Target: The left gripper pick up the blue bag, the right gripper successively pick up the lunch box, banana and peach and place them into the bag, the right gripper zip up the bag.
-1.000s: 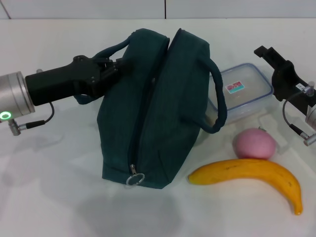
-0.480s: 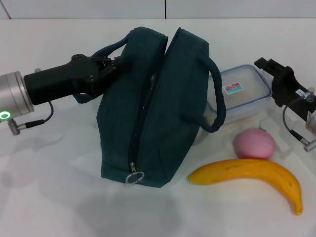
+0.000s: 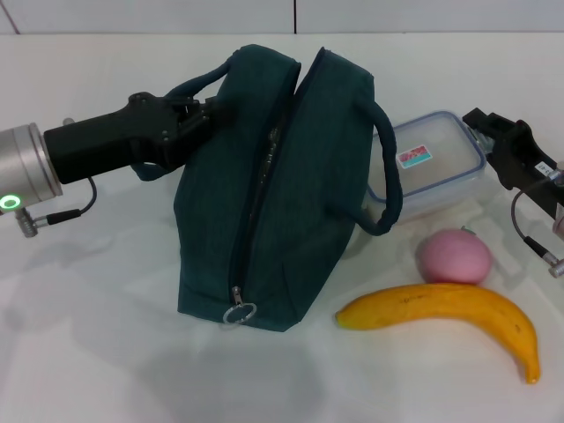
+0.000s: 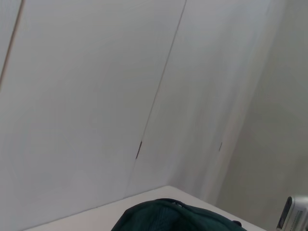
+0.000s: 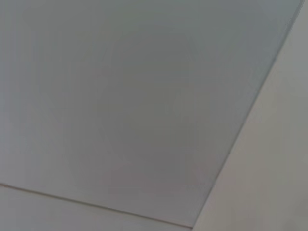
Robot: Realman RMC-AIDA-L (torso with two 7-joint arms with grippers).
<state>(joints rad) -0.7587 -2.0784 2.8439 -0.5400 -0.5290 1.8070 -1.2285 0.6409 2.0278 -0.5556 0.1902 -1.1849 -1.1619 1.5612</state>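
The blue bag [image 3: 273,194] stands tilted on the white table, its zip running down to a metal ring pull [image 3: 240,315]. My left gripper [image 3: 201,116] is shut on the bag's left side and holds it up. The bag's top also shows in the left wrist view [image 4: 168,216]. The lunch box [image 3: 432,163] lies behind the bag's right side. The peach [image 3: 453,256] sits in front of it, and the banana [image 3: 449,313] lies in front of the peach. My right gripper [image 3: 495,130] is closing, just above the lunch box's right end.
The bag's right handle [image 3: 388,167] hangs over the lunch box's left part. A white wall stands behind the table. The right wrist view shows only wall.
My right gripper has shifted slightly, toward the lunch box's right end. The left gripper has stayed in place, and the bag has hardly moved.
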